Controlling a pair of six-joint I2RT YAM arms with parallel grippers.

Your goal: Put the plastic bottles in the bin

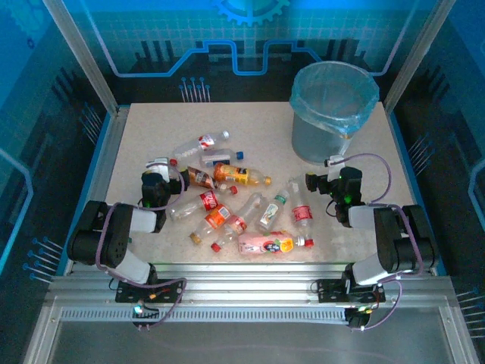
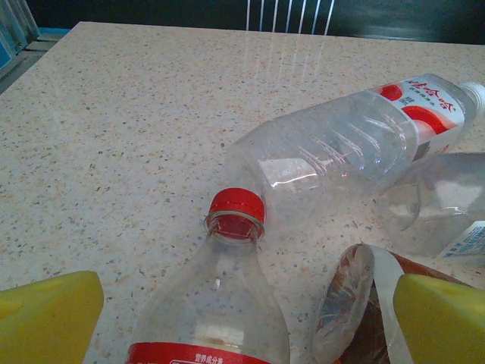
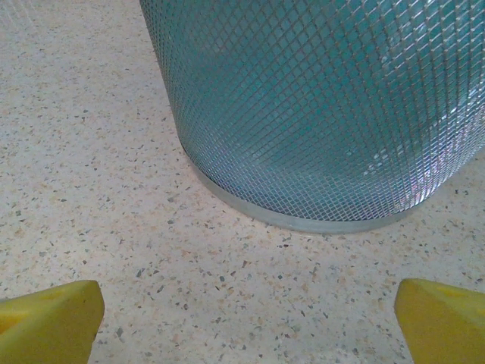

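A glass-panelled enclosure (image 1: 250,38) printed with blue circuit lines, held by aluminium posts, surrounds a speckled beige table (image 1: 144,129) with a blue rim.

The left arm (image 1: 114,235) bends up from the lower left of the top view and reaches toward the centre. Its left gripper (image 1: 165,164) sits at the left edge of the bottle pile. In its wrist view the left gripper (image 2: 242,326) has its yellow fingers (image 2: 45,318) spread wide and grips nothing. A red-capped clear bottle (image 2: 223,296) lies between them with its neck pointing up the frame.

The right arm (image 1: 390,243) folds at the lower right. Its right gripper (image 1: 322,171) sits low, just below the bin. Seen from the wrist, the right gripper (image 3: 242,318) is just as wide apart and holds nothing, with bare table between the fingertips.

The bin (image 1: 322,140) stands at the upper right of the table. Its wall is metal mesh (image 3: 326,114) and it is lined with a light-blue bag — what lies at its bottom I cannot tell.

The plastic bottles (image 1: 227,201) lie scattered on their sides at centre, well apart from the bin. Among them are a pink-labelled bottle (image 1: 265,243) lowest in the pile, an orange juice bottle (image 1: 239,175), and a red-and-white-labelled bottle (image 1: 201,144) uppermost. The left wrist view shows the red-and-white-labelled bottle (image 2: 341,144) lying across the frame — beside it is a crushed brown-labelled bottle (image 2: 356,303) at the lower right.
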